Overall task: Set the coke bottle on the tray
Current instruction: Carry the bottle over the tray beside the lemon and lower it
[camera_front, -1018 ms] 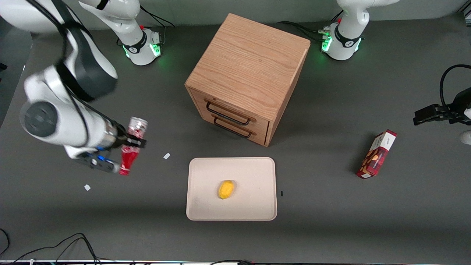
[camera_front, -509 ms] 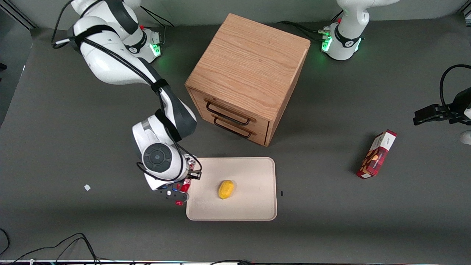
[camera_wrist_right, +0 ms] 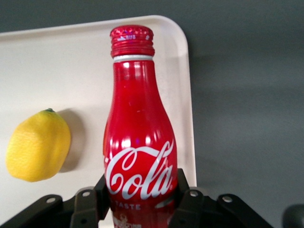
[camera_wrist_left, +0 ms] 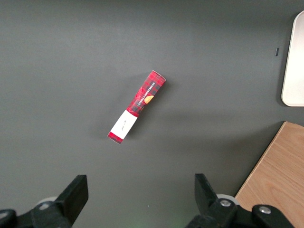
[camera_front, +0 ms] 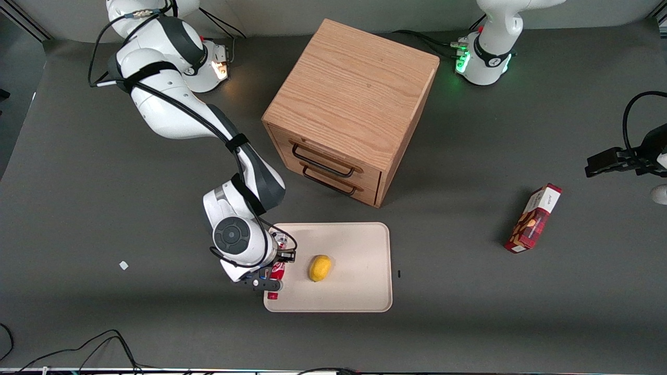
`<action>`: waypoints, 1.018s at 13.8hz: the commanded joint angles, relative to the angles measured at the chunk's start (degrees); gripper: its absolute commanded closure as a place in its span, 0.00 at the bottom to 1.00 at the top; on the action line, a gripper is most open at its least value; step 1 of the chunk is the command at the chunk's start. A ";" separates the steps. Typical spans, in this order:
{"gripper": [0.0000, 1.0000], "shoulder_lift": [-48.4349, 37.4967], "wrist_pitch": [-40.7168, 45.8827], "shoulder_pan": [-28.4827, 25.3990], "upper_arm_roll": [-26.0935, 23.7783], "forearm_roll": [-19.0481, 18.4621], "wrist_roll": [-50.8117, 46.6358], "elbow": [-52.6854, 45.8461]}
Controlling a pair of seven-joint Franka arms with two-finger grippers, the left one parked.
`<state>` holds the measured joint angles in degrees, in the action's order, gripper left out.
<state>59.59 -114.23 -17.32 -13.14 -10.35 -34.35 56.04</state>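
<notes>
The gripper (camera_wrist_right: pixel 141 202) is clamping the coke bottle (camera_wrist_right: pixel 138 137) around its lower body, one finger pressing each side just below the white lettering; the bottle's base end is cut off in the right wrist view. In the front view the wrist is covering most of the bottle (camera_front: pixel 275 271), leaving only the base end, a strip of red and the cap showing. The bottle is lying roughly level over the tray (camera_wrist_right: pixel 57 61), close to the rim at the working arm's end, cap pointing away from the gripper; whether it is touching the tray cannot be told. Just beside it a lemon (camera_wrist_right: pixel 38 145) is resting on the tray. Farther off, the wooden cabinet (camera_front: pixel 351 104) is standing, and well apart toward the parked arm's end a red snack box (camera_front: pixel 533 217) is lying.
</notes>
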 commanded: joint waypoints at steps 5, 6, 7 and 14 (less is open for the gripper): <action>1.00 2.90 -1.17 -0.17 0.31 1.74 4.10 -2.78; 1.00 3.25 -1.96 0.00 0.31 1.83 4.28 -2.78; 1.00 3.60 -2.57 0.35 0.05 2.09 4.37 -2.78; 0.69 4.31 -6.18 0.36 0.48 3.32 3.59 -2.26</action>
<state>62.80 -119.32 -16.43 -13.08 -8.44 -31.49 55.93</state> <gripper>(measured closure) 0.458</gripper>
